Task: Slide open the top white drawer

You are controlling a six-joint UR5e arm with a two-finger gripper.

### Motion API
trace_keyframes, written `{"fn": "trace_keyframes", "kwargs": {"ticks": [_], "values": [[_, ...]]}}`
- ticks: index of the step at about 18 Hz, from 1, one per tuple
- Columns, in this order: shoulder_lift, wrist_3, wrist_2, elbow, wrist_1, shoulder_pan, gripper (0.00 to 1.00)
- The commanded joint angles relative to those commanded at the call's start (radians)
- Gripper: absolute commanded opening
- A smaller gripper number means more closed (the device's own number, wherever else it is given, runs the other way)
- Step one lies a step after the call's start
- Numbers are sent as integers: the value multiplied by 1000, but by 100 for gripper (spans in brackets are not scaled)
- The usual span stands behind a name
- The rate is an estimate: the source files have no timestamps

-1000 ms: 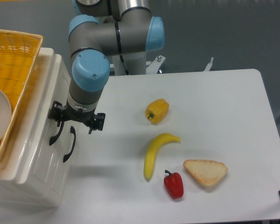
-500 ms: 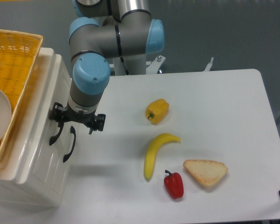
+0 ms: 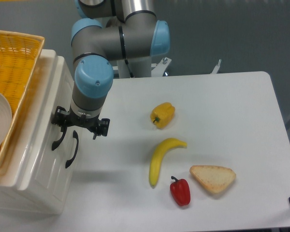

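White counter (image 3: 222,106) against a grey backdrop. Nearest the viewer, right of the white cabinet (image 3: 34,193): red pepper (image 3: 180,191), slice of bread (image 3: 213,178), banana (image 3: 160,158), then yellow pepper (image 3: 163,115) farther back. On the cabinet's front face, two curved black handles side by side: upper handle (image 3: 58,139) belonging to the top white drawer (image 3: 46,125), lower handle (image 3: 72,149) beside it, both drawers seemingly shut. Directly over those handles, the gripper (image 3: 79,126); jaws spread apart, holding nothing, straddling the handle tops. Atop the cabinet, yellow wicker basket (image 3: 14,58). Step in hand: lining up on the upper handle. Next, probably: closing on that handle only, then pulling straight away from the cabinet.
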Motion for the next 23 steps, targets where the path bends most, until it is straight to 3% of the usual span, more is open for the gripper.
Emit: {"fn": "trace_keyframes", "kwargs": {"ticks": [7,23], "values": [[5,9,54,-2,3,-18,100],[6,40,58,3,3,-15,100]]}}
